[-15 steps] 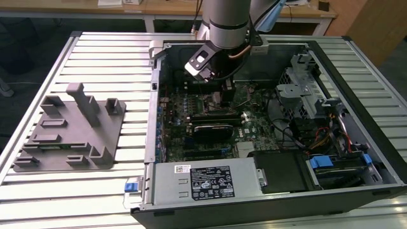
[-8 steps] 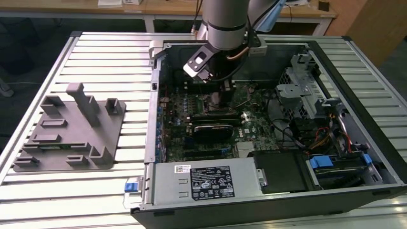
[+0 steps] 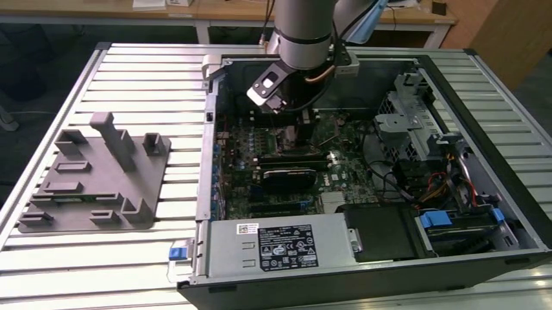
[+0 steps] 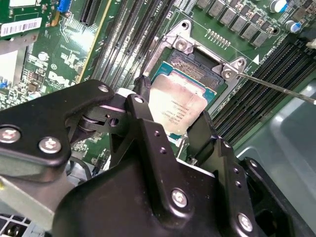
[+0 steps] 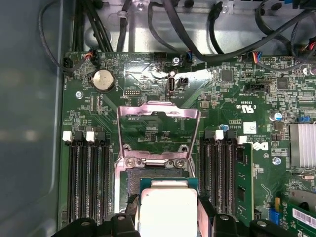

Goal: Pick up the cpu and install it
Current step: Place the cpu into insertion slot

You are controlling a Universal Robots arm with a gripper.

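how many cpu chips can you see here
1. The cpu is between the gripper's fingers, right over the open motherboard socket, in both wrist views. Another could be hidden by the arm.

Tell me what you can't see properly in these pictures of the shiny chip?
First wrist view: one edge of the cpu is cut off by the picture's border.
Both wrist views: the cpu covers most of the socket, so whether it is seated cannot be told.
Second wrist view: the gripper, shut on the cpu, hides the motherboard under it.
Exterior view: the arm blocks part of the motherboard.
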